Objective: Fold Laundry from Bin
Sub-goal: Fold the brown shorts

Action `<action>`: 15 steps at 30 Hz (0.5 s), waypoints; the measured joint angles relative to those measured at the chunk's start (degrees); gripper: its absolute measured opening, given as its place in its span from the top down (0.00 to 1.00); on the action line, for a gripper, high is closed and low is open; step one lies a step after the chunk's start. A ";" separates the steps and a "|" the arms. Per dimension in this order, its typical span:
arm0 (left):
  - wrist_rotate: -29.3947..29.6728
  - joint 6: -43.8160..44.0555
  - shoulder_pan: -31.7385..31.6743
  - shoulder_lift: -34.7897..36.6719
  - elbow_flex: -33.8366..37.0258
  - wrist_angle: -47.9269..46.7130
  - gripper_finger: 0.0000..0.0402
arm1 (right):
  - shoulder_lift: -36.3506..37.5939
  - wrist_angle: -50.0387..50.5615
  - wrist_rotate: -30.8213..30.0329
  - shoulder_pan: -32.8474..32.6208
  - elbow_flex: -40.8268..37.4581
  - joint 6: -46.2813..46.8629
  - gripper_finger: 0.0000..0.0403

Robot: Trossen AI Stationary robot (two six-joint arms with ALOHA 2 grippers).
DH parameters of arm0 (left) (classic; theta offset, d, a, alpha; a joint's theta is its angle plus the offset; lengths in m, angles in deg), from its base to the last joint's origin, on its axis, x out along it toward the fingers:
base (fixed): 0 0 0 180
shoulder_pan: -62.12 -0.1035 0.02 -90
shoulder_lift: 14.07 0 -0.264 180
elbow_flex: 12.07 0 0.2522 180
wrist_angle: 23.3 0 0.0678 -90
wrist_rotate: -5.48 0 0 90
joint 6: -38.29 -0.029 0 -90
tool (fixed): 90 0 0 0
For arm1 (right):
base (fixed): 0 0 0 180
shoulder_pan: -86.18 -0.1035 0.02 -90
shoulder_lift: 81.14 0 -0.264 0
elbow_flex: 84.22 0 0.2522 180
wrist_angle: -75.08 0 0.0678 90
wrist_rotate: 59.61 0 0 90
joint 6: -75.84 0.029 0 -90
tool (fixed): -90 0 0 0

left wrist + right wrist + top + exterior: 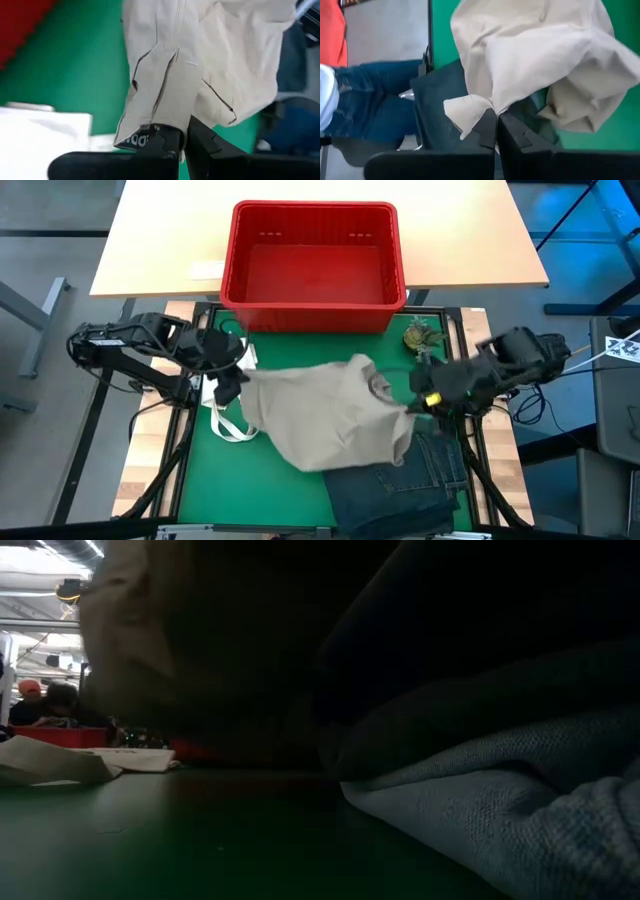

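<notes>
The left gripper (228, 384) is clamped on one edge of the khaki-beige garment (330, 412), its dark fingers (165, 142) pinched together on a hemmed fold of the cloth in the left wrist view, above the left side of the green mat (290, 495). The right gripper (422, 398) is likewise closed on the opposite edge of the same garment; in the right wrist view its fingers (490, 132) meet on a small corner of the pale fabric. Between the two grippers the khaki-beige garment hangs stretched across the middle of the mat, sagging and creased, its lower part draped over the jeans (400, 490). The jeans lie folded near the mat's front right corner, dark blue denim with a pocket seam showing. Just beside the left gripper, at the mat's left edge, lies a white tote bag (228, 420) with loop handles, partly under the garment. The red bin (313, 268) stands at the far edge of the mat, straddling onto the light wooden tabletop (160, 240) behind it, and no garment shows inside it from above. A small greenish object (420, 335) rests near the mat's far right corner, just beside the bin. In the low view the folded cloth fills the near right, and a person with an orange cap (32, 688) shows far off in the room.
</notes>
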 joint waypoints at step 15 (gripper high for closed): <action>1.37 18.09 16.35 -0.83 0.50 0.15 0.98 | 1.13 -0.05 -5.29 -16.66 -5.00 9.19 0.99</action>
